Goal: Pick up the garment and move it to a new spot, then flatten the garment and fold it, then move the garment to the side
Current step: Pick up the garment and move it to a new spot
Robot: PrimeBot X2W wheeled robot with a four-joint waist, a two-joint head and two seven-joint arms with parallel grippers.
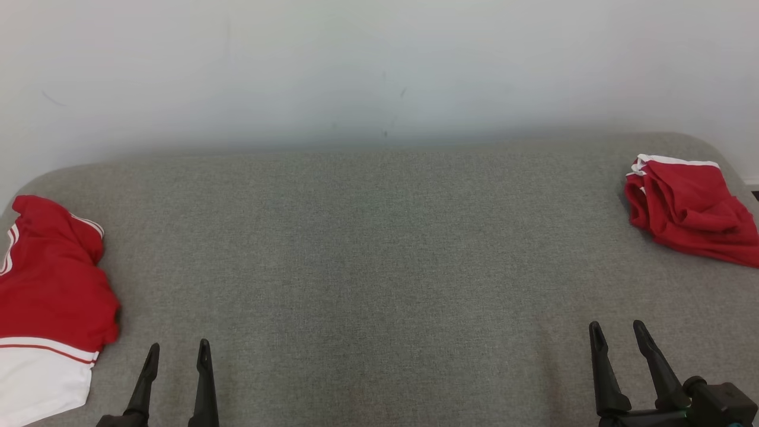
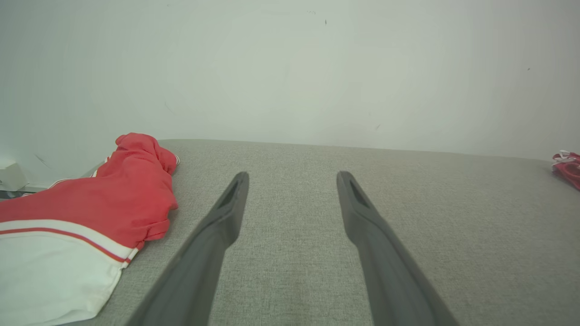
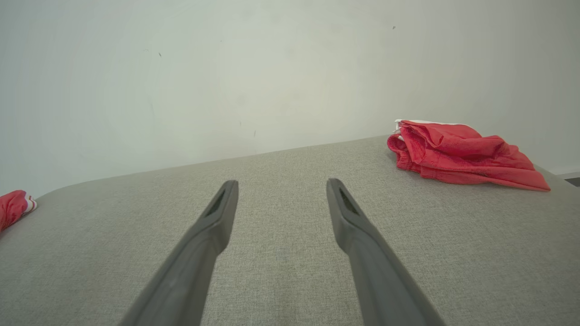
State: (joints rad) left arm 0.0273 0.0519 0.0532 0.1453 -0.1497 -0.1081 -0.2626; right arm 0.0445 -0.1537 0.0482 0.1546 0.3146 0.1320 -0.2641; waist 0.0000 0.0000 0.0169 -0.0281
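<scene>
On grey couch [image 1: 379, 249] | garment [image 1: 50, 290] far left (no lettering legible) | left pincer [image 1: 178, 356], right pincer [image 1: 619, 335]: spread wide, empty

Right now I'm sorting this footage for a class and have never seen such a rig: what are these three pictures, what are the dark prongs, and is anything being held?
The prongs are the fingers of a two-armed robot's grippers. One picture comes from a camera on its head, looking down at a grey padded surface against a pale wall. There the left gripper shows at lower left and the right gripper at lower right. The other two pictures come from cameras on each wrist, looking along that arm's own fingers. Both grippers are open and hold nothing. Two bunched garments lie on the surface: a red and white jersey at the left edge, beside the left gripper, and a plain red garment with a white band at the far right.
</scene>
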